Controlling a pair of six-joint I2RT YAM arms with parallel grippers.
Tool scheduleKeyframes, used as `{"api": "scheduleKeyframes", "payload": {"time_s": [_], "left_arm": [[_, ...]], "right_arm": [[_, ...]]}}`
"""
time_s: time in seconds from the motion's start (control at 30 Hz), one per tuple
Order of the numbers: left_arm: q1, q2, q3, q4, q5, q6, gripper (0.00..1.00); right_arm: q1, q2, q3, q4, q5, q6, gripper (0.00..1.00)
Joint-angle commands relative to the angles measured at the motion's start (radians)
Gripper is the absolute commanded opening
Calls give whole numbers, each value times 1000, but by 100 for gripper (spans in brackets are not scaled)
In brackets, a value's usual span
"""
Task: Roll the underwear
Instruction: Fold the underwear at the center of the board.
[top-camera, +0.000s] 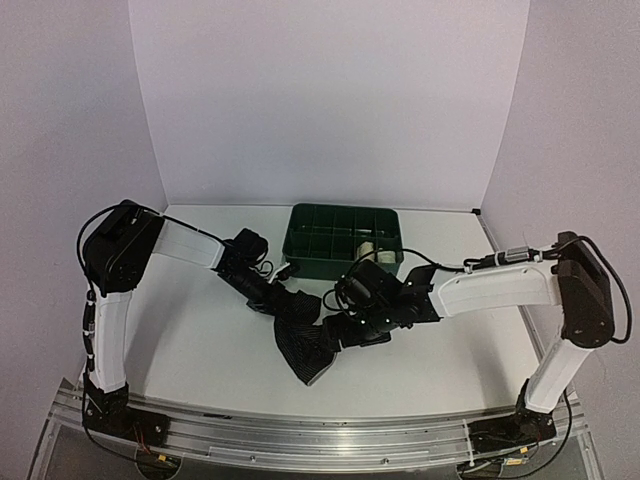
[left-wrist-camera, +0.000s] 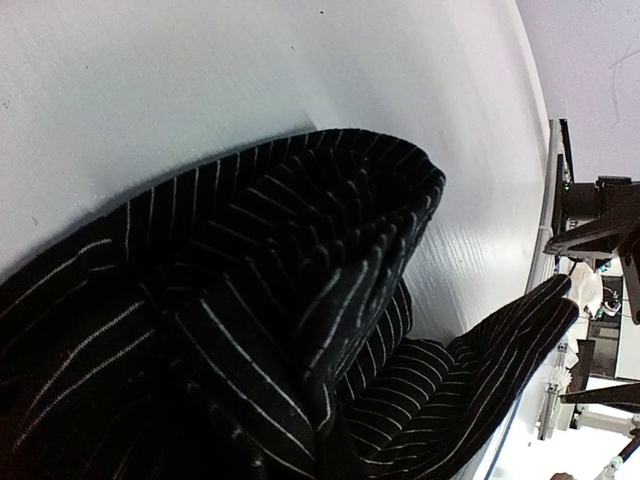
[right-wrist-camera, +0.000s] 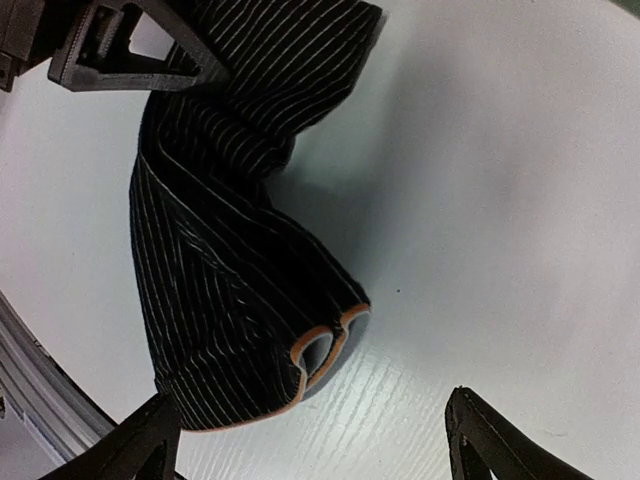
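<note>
The black pinstriped underwear (top-camera: 305, 345) lies bunched on the white table between the two arms, and its orange-edged hem (right-wrist-camera: 325, 345) points at the right wrist camera. My left gripper (top-camera: 290, 303) is shut on the garment's far end, and its dark fingers (right-wrist-camera: 120, 50) show at the top of the right wrist view. In the left wrist view the striped cloth (left-wrist-camera: 280, 300) fills the lower left of the frame and hides the fingers. My right gripper (right-wrist-camera: 310, 455) stands wide open just beside the near end of the underwear, with nothing between its fingertips (right-wrist-camera: 480, 440).
A green compartment tray (top-camera: 310, 225) sits at the back centre, with two cream rolls (top-camera: 372, 250) in its cells. The table's metal front rail (top-camera: 320, 430) runs along the near edge. White walls close in the back and sides.
</note>
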Motion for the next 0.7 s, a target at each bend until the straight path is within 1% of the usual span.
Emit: {"api": "scheduleKeyframes", "payload": {"time_s": [0.0, 0.1, 0.3, 0.33, 0.43, 0.6, 0.63, 0.67], "left_arm": [[6, -48, -22, -1, -34, 8, 0], [7, -48, -22, -2, -35, 9, 0], [6, -48, -19, -7, -34, 14, 0], [6, -47, -18, -8, -35, 15, 0], [6, -46, -18, -9, -35, 17, 0], [14, -31, 8, -15, -32, 17, 0], [18, -28, 18, -17, -31, 17, 0], [23, -27, 26, -18, -29, 16, 0]], "right_arm": [[-31, 35, 0, 162, -49, -15, 80], [-40, 75, 13, 162, -55, -18, 73], [-44, 117, 36, 162, -74, -45, 63], [-44, 118, 36, 162, -73, -49, 59], [-44, 108, 40, 161, -67, -65, 42], [-26, 75, 81, 119, -56, -139, 3], [-11, 69, 93, 98, -34, -166, 0], [16, 64, 106, 72, -7, -196, 0]]}}
